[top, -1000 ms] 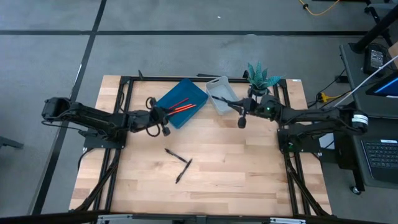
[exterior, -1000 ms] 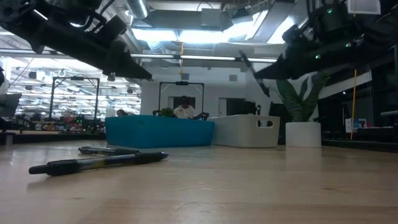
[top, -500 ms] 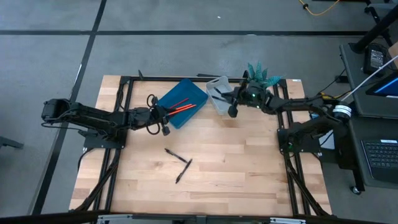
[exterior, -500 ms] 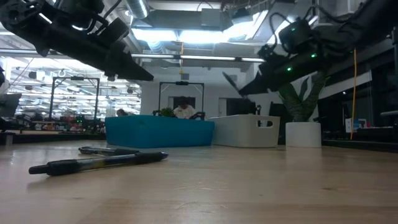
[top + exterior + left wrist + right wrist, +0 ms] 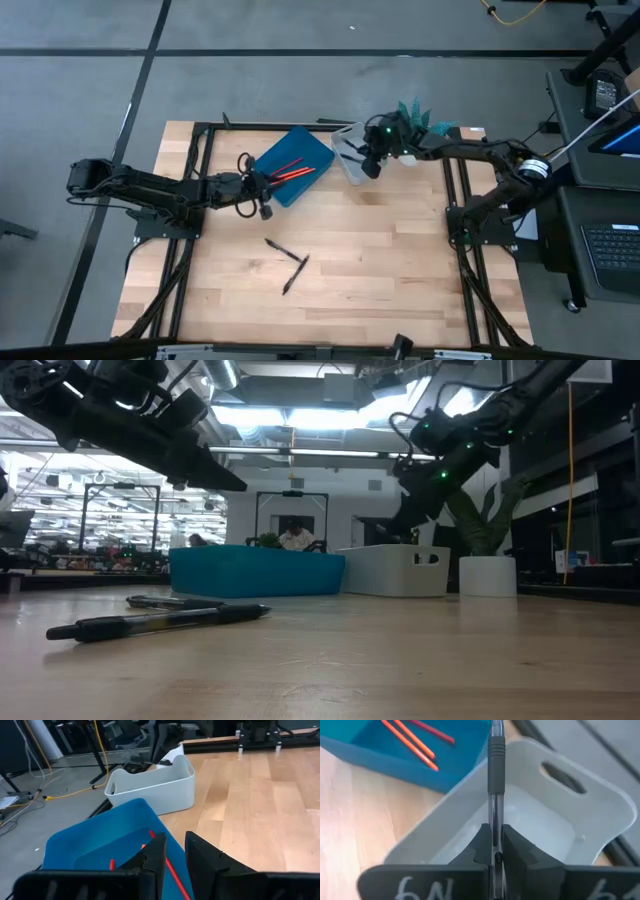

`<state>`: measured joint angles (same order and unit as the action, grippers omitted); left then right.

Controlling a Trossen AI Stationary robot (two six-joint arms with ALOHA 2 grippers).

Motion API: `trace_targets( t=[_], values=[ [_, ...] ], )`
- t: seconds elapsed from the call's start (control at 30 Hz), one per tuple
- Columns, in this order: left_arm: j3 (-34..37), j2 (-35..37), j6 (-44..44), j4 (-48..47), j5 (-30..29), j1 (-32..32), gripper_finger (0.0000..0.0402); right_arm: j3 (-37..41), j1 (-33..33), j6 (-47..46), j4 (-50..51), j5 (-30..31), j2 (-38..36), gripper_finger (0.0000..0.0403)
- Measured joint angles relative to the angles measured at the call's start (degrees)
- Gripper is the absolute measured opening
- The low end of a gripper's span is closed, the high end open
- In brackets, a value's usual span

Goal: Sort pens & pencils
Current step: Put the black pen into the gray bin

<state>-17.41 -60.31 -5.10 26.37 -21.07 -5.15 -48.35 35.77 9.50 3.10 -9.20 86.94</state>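
Observation:
My right gripper point(image 5: 366, 163) hovers over the white bin point(image 5: 350, 150), shut on a black pen point(image 5: 495, 765). Two more black pens point(image 5: 277, 246) point(image 5: 296, 273) lie flat on the wooden table, also visible in the low view point(image 5: 160, 622). Several red and orange pencils point(image 5: 292, 170) lie in the blue bin point(image 5: 300, 155). My left gripper point(image 5: 264, 195) waits at the blue bin's near-left rim, slightly open and empty; its wrist view shows a pencil point(image 5: 172, 867) in the gap between its fingers. My right gripper pinches the black pen between its two fingers on the clear barrel point(image 5: 494, 832), below the dark rubber grip. The pen runs along the fingers and sticks out ahead of them. It is lifted clear, its free end over the white bin's interior point(image 5: 530, 825).
A potted plant point(image 5: 420, 122) in a white pot point(image 5: 487, 575) stands right of the white bin at the far edge. The two bins sit side by side. Bare wood spreads across the near half of the table around the two loose pens.
My right gripper has carried the pen toward the table's far-left, from over the bare wood near the plant to above the white bin, and has tipped downward toward it. The left arm and the pens on the table have stayed still.

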Motion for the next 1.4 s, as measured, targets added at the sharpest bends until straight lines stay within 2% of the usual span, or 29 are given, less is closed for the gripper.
trace_targets(
  t=[0.2,0.47,1.03,1.23,1.4],
  values=[
    [0.00,0.01,0.04,-0.15,2.69,0.00,0.0066,-2.08,1.07,0.35,3.91,-1.37,4.30,0.0025],
    [0.00,0.00,0.07,-0.17,3.03,0.00,0.0066,-2.20,1.20,1.33,4.34,-1.44,8.22,0.0025],
    [0.00,0.01,0.11,-0.72,3.01,0.00,0.0066,-2.20,2.08,1.17,5.48,-2.60,8.72,0.0026],
    [0.00,0.00,0.09,-1.44,3.01,0.00,0.0066,-2.20,2.07,-0.30,5.35,-2.95,8.72,0.0087],
    [0.00,0.00,0.04,-1.44,2.99,0.00,0.0066,-2.20,2.08,-0.29,5.14,-2.90,8.72,0.0095]
  ],
)
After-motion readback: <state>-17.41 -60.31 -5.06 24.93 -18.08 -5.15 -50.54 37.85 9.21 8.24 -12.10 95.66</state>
